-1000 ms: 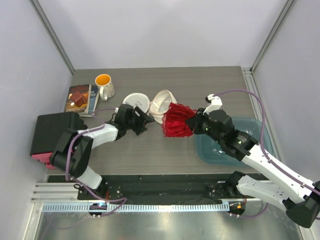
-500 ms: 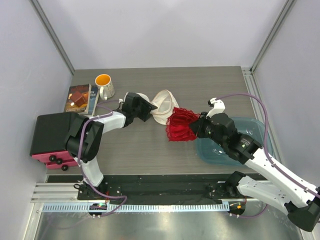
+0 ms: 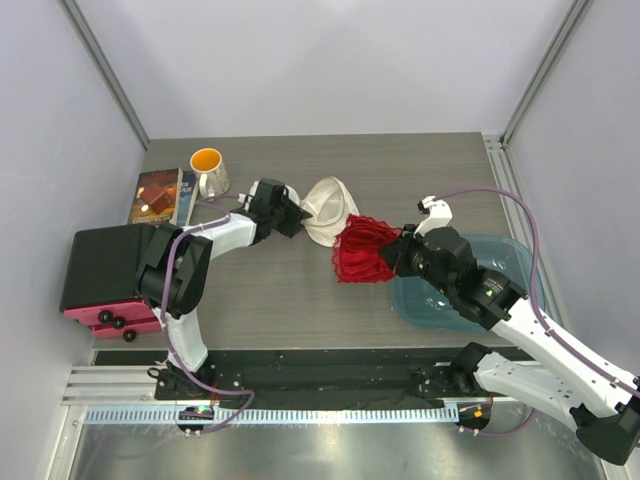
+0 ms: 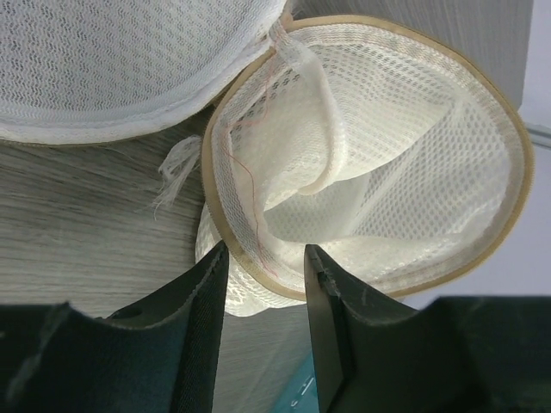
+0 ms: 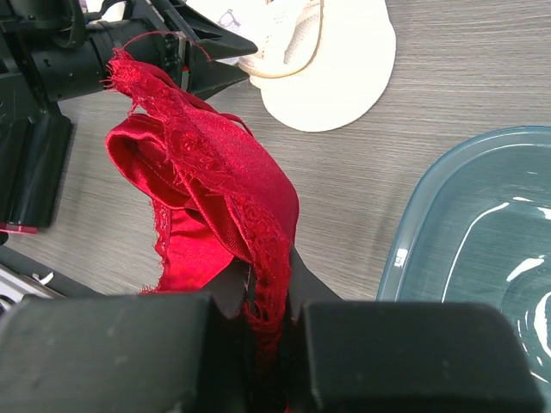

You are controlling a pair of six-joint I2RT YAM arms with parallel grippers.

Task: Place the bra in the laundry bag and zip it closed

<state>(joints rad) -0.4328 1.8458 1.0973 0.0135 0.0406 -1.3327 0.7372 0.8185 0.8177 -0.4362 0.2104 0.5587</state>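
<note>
The laundry bag (image 3: 327,206) is a white mesh pouch with a tan rim, lying open on the table at centre back. It fills the left wrist view (image 4: 387,172) and also shows in the right wrist view (image 5: 331,82). My left gripper (image 3: 292,217) is open, and its fingers straddle the near tan rim of the bag (image 4: 265,274). My right gripper (image 3: 392,256) is shut on the red lace bra (image 3: 358,250). It holds the bra bunched just right of the bag's opening, above the table (image 5: 207,172).
A white mug with orange inside (image 3: 208,170) and books (image 3: 160,196) stand at the back left. A black and red box (image 3: 100,268) is at the left edge. A teal basin (image 3: 505,262) sits under the right arm, and its rim shows in the right wrist view (image 5: 405,249).
My left gripper has moved right and back to the bag's rim. My right gripper has drawn the bra slightly right and toward the near edge, then held still.
</note>
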